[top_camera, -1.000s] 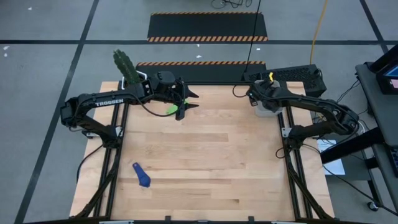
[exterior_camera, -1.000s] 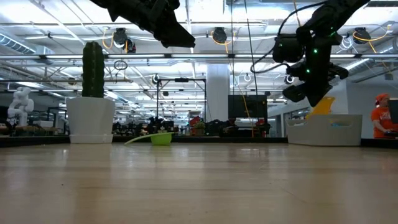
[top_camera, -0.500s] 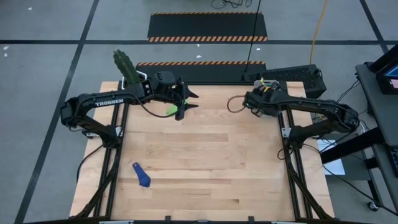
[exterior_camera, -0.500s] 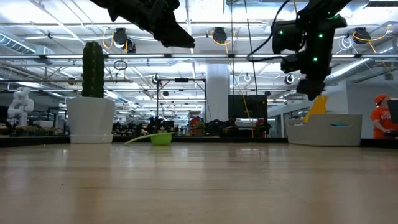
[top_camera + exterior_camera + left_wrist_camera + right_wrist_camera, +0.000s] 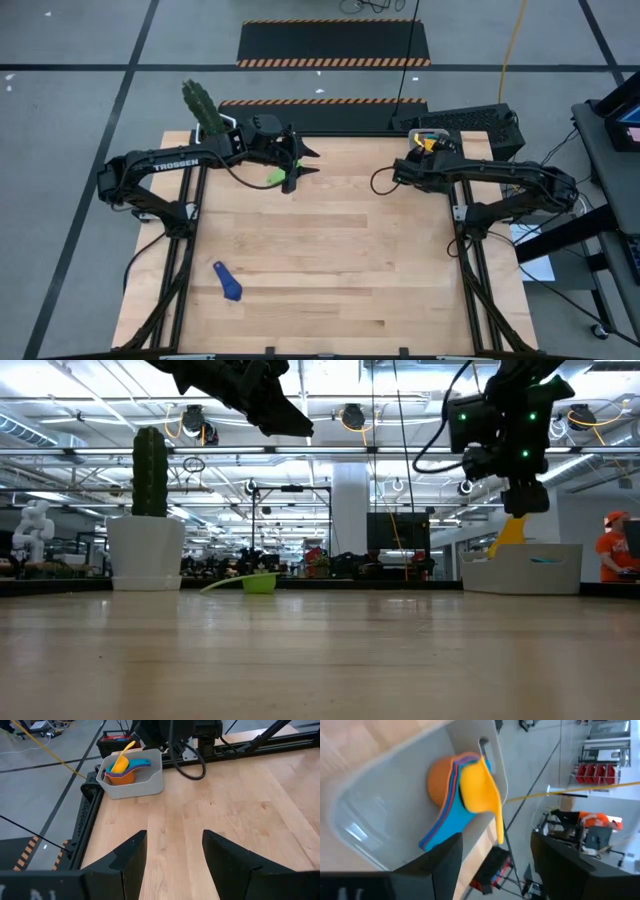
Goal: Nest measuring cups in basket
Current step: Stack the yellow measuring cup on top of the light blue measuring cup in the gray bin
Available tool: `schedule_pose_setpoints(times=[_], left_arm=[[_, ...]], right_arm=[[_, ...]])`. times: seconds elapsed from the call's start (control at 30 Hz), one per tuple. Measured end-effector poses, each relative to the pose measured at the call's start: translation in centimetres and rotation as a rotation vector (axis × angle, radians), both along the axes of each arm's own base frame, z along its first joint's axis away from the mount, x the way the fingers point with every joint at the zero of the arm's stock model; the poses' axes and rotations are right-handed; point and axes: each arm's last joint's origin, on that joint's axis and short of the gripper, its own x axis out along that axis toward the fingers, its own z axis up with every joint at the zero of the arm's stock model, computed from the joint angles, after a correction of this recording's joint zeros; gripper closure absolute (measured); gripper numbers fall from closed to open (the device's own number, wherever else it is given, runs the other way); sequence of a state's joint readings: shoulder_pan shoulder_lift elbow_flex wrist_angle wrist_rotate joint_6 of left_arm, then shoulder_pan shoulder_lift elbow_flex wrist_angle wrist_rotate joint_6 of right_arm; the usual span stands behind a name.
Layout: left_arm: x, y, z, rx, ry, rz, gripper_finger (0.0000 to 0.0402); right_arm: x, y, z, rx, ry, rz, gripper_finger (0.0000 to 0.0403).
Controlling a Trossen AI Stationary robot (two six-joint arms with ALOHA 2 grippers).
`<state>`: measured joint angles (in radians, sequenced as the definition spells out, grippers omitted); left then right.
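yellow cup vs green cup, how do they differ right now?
The yellow cup sits in the basket, stacked on the other cups; the green cup lies on the table near the left pincer. The yellow cup's handle tilts up above the basket rim; the green cup's handle lies low over the table. Both are small handled scoops.

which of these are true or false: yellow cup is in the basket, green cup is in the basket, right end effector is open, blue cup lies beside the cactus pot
1. The yellow cup sits in the basket: true.
2. The green cup is in the basket: false, it lies on the table under the left end effector.
3. The right end effector is open: true.
4. The blue cup lies beside the cactus pot: false, it sits in the basket.
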<state>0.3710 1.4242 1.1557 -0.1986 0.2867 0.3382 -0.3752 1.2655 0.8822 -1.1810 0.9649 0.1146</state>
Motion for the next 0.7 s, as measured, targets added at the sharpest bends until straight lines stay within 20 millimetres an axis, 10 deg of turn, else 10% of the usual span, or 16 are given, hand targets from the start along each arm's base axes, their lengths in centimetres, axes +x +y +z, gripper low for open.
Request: schedule_pose_setpoints(times=[0.3, 0.7], left_arm=[[0.0, 0.0, 0.1, 0.002, -0.006, 0.000, 0.0206], [0.1, 0.0, 0.1, 0.003, -0.013, 0.000, 0.0206]], right_arm=[[-1.1, -0.4, -2.0, -0.029, 0.071, -0.016, 0.0221], [-0.9, -0.5, -2.2, -0.036, 0.058, -0.008, 0.0395]])
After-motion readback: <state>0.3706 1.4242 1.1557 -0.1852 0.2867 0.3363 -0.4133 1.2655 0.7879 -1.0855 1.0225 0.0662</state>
